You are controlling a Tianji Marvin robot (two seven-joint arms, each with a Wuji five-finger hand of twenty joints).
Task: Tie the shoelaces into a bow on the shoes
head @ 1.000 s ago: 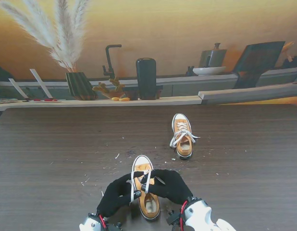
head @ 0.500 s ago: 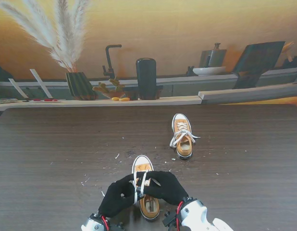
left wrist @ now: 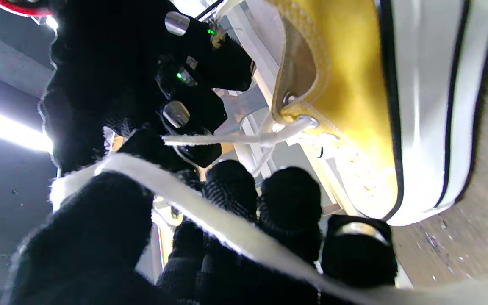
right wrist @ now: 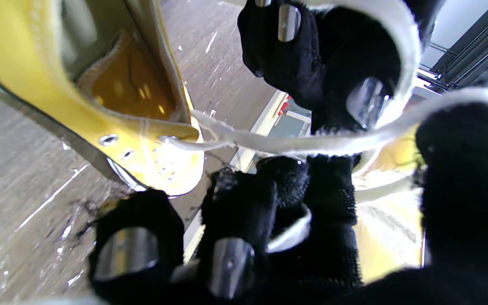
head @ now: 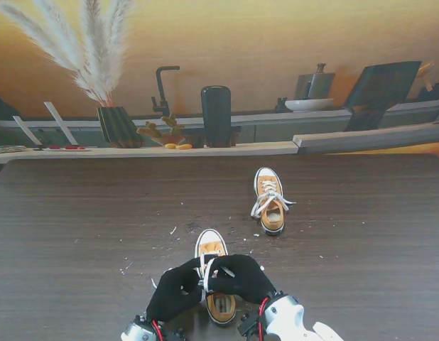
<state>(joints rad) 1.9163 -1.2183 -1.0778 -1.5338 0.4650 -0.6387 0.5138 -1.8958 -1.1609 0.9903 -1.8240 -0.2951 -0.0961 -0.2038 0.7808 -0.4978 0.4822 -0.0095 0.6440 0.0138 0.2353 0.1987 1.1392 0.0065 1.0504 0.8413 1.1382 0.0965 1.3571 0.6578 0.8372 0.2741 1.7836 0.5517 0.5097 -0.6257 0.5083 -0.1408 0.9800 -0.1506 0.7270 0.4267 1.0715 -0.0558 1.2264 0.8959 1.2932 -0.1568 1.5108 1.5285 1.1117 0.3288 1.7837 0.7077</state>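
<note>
- Stand view, largest first: one dark wooden table (head: 77, 213) carries two yellow shoes. The far shoe (head: 270, 201) sits well apart, to my right and farther from me, with white laces tied in a bow over its tongue.
- Near shoe (head: 214, 277) lies close to me, toe pointing away, between both hands. It looks light with a stiff rubber sole, so I judge a hard pull on the lace could drag or tip it (better to pull the two ends against each other).
- Two black-gloved hands meet over its tongue. Left hand (head: 178, 288) has its fingers curled with a lace strand running across them; right hand (head: 241, 278) is closed likewise on the lace. Each appears clamped on it, though the exact pinch is hidden.
- Shoelace (left wrist: 244, 137), one per shoe, is flat, soft, white and fuzzy. It should bend freely and hold a fold poorly, and may slide on the smooth fingertip caps; the knit glove would grip it better. Best taken near the top eyelet (left wrist: 301, 123), where it leaves the shoe, pinched flat.
- Small white specks (head: 173, 230) scatter the table, too many and too small to count.
</note>
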